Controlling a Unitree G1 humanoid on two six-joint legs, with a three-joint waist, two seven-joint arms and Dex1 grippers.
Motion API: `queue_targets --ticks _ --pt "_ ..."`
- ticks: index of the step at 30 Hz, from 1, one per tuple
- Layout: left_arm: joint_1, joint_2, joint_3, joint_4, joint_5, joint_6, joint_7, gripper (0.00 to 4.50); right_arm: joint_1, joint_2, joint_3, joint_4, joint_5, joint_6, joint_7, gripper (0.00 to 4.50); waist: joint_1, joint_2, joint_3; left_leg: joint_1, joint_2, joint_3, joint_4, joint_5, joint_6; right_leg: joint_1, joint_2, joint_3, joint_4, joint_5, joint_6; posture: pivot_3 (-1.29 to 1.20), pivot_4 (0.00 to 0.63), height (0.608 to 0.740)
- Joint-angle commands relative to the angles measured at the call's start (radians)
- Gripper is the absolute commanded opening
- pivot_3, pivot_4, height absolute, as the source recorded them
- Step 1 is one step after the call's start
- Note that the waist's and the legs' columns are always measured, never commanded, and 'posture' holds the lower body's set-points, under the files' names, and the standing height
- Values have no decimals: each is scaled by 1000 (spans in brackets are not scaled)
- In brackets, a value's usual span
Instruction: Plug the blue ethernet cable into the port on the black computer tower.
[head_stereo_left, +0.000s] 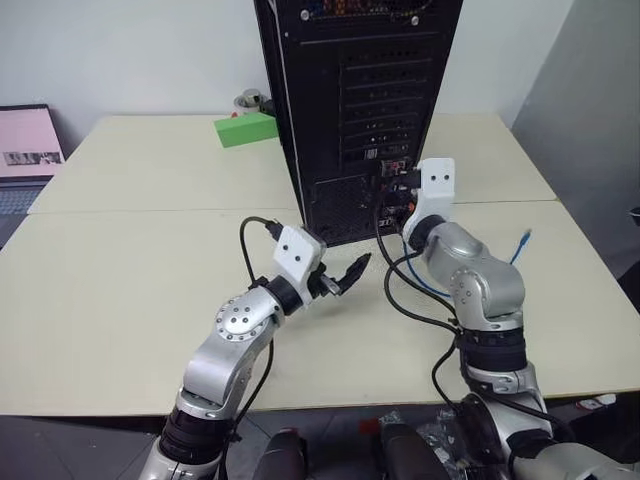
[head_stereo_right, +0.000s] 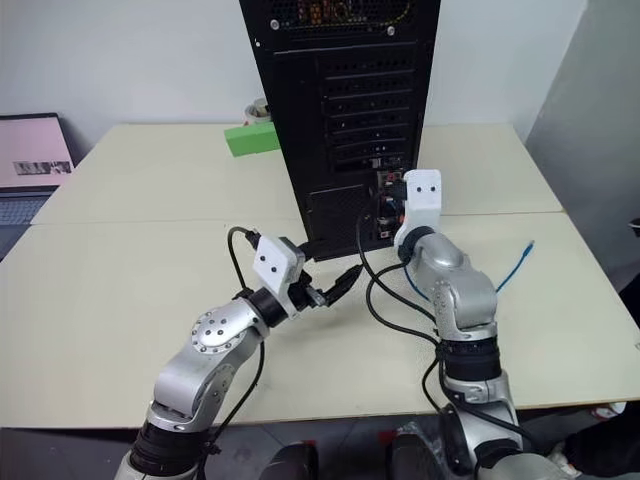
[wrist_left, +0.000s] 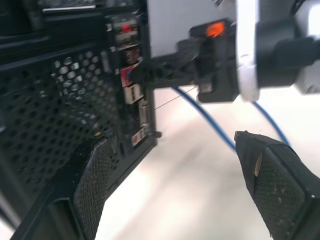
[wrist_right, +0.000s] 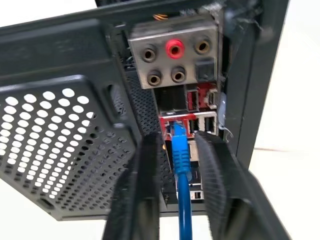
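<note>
Now my right gripper (wrist_right: 180, 165) fingers loosely flank the blue ethernet cable (wrist_right: 180, 150) at the port (wrist_right: 176, 125), frame centre; retreating crookedly could unseat it.

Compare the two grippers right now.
The right gripper is up at the black computer tower, its fingers flanking the blue ethernet cable whose plug sits in the port. The left gripper hangs short of the tower, open and empty. Both have black fingers and point toward the rear panel.
</note>
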Motion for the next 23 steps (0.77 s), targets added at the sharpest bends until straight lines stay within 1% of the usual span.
queue_targets --ticks 1,4,6,7,8,9,10,12,15,17,20,23 --pt "5 27 46 -51 -7 11 -3 4045 38 -78 4 -111 34 33 86 2068 3 0 0 0 0 0 0 0 0 0 0 0 -1 0 0 0 150 740" --pt "6 65 80 -65 -11 59 -1 4045 70 -175 -4 -173 61 55 166 2815 5 0 0 -1 0 0 0 0 0 0 -1 -1 -3 0 0 0 150 740" --pt "2 114 93 -79 4 86 -14 4045 83 -234 -28 -202 97 67 222 3215 7 0 0 -1 -1 0 0 0 0 0 -1 -1 -3 0 0 0 150 740" --pt "3 140 107 -89 -4 104 -29 4045 92 -266 -38 -214 113 65 254 3490 7 0 0 -1 -1 0 0 0 0 1 -1 -1 -3 0 0 0 150 740" --pt "4 166 127 -99 -24 119 -49 4045 101 -297 -50 -221 128 60 285 3662 7 0 0 -1 -1 0 -1 0 0 1 -1 -1 -3 0 0 0 150 740" --pt "6 196 152 -109 -46 130 -75 4045 113 -339 -59 -226 149 45 341 3993 6 0 0 -1 0 -1 -1 0 0 1 -1 -2 -3 0 0 0 150 740" --pt "8 221 173 -116 -65 138 -97 4045 123 -377 -66 -229 164 30 388 4200 6 0 0 -1 0 -1 -1 0 0 1 -1 -2 -3 0 0 0 150 740" --pt "9 277 227 -117 -110 147 -154 4045 137 -456 -107 -208 203 7 483 4491 6 0 1 -1 0 -1 -1 0 0 1 -1 -2 -4 0 0 0 150 740" --pt "9 351 287 -96 -149 147 -223 4045 159 -580 -130 -172 249 -46 651 4491 7 0 1 -1 0 -1 -1 0 0 1 -1 -2 -5 0 0 0 150 740" --pt "-1 385 324 -70 -180 155 -259 4045 150 -610 -158 -139 285 -63 703 4491 7 0 1 -1 0 -1 -1 0 0 2 -1 -3 -8 0 0 0 150 740" --pt "-24 421 354 -48 -238 178 -309 4045 137 -647 -160 -108 320 -86 778 4491 7 0 1 0 1 -1 -1 0 0 4 -1 -3 -10 0 0 0 150 740" --pt "-21 446 365 -56 -313 211 -371 4045 117 -658 -147 -78 323 -107 807 4491 7 -1 1 -1 1 -1 -1 0 0 5 -1 -3 -10 0 0 0 150 740"
